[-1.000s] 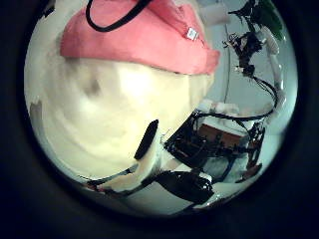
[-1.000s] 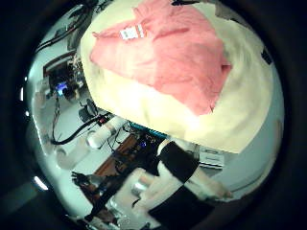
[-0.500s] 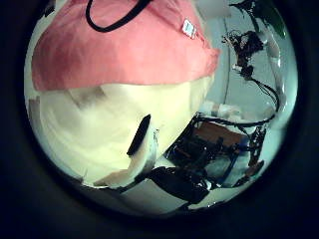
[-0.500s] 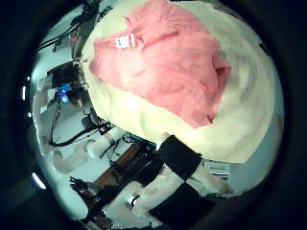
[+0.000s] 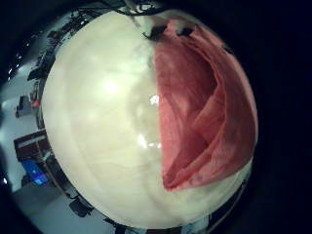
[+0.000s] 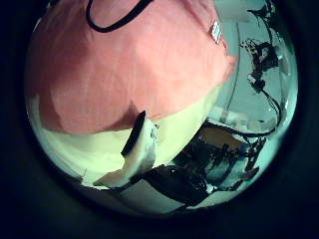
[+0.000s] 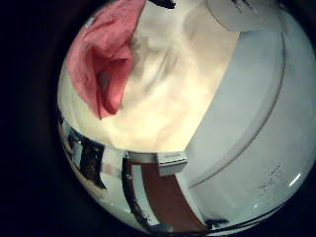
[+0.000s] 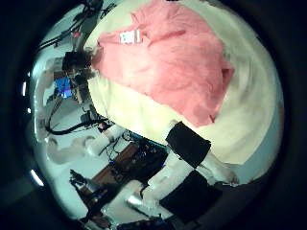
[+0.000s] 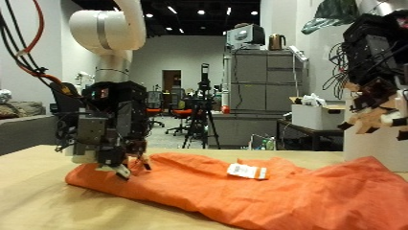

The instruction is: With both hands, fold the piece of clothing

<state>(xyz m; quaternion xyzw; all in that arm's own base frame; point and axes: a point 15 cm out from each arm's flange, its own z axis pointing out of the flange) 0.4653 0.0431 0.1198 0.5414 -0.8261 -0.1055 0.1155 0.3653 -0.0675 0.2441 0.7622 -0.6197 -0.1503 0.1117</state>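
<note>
The orange garment (image 9: pixel 255 187) lies spread on the surface (image 9: pixel 32 182). The left hand (image 9: pixel 112 129) fingers grip its far edge; the right hand (image 9: pixel 374 72) hangs above with relaxed fingers.

Workshop room behind a pale table

A light cream table (image 9: pixel 32 177) runs across the foreground of the outside view, its surface plain and pale. Behind it stands a tall grey metal cabinet (image 9: pixel 261 96), with a dark box-like item (image 9: pixel 245 35) and a small kettle-shaped object (image 9: pixel 277 41) on its top. Beside the cabinet sits an open cardboard box (image 9: pixel 307 113) on a low dark stand. Office chairs (image 9: pixel 192 113) with red seats are grouped in the middle distance, near a black tripod (image 9: pixel 203 105). Rows of small ceiling lights (image 9: pixel 204 13) dot the dark ceiling above. The palm views show the same pale tabletop (image 5: pixel 97 127) from close above.
</note>
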